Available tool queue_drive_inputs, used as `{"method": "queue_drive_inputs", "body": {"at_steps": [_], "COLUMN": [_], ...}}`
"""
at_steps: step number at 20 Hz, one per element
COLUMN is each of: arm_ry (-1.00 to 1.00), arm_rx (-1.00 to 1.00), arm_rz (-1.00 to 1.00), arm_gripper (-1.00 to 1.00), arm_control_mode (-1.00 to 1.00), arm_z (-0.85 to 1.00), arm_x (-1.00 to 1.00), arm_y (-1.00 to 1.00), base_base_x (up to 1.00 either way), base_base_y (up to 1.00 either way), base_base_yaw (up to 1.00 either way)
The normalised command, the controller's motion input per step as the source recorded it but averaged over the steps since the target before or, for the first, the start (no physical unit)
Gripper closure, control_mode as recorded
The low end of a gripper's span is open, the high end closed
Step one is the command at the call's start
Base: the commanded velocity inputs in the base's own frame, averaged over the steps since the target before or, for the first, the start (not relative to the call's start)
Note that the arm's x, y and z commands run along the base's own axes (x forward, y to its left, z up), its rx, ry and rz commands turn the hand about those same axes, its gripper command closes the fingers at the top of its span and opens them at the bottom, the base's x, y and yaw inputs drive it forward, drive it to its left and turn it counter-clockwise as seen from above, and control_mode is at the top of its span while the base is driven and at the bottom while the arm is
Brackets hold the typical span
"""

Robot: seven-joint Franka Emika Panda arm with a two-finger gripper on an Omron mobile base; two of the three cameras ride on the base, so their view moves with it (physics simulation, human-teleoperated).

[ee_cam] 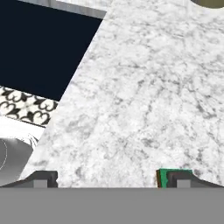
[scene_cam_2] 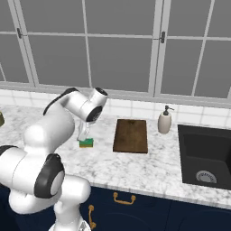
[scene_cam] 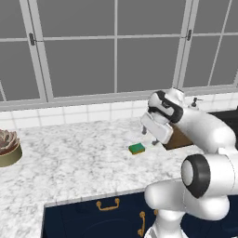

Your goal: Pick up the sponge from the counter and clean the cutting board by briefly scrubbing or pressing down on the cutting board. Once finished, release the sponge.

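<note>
I see flat, even, rendered light in all three views, bright enough everywhere, with no clear source direction. The window panes [scene_cam: 116,60] across the top of both base views read as dull uniform grey, without glare. The white arm [scene_cam: 204,135] shows soft shading on its undersides. The counter [ee_cam: 144,100] casts almost no shadows. Everything looks slightly soft and low in resolution, with no edge distortion I can make out.

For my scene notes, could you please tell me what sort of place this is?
A simulated home kitchen, most likely: a marble-look counter over navy cabinets, a black sink with a soap dispenser, and a wooden cutting board.
</note>
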Motion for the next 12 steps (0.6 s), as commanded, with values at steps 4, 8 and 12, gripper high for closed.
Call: {"method": "queue_drive_inputs", "body": {"at_steps": [4,8,12], "arm_ry": [-0.16,-0.18,-0.18], "arm_rx": [0.0,0.0,0.0], "arm_rz": [-0.22,-0.14,-0.13], "arm_gripper": [-1.0,-1.0,-1.0], "arm_control_mode": [-1.0,-1.0,-1.0], "arm_z": [0.77,0.84,0.81], "arm_x": [-0.94,-0.95,-0.94], "arm_y": [0.0,0.0,0.0], "base_base_x": [0.0,0.0,0.0], "base_base_y": [0.0,0.0,0.0], "base_base_yaw": [0.0,0.0,0.0]}}
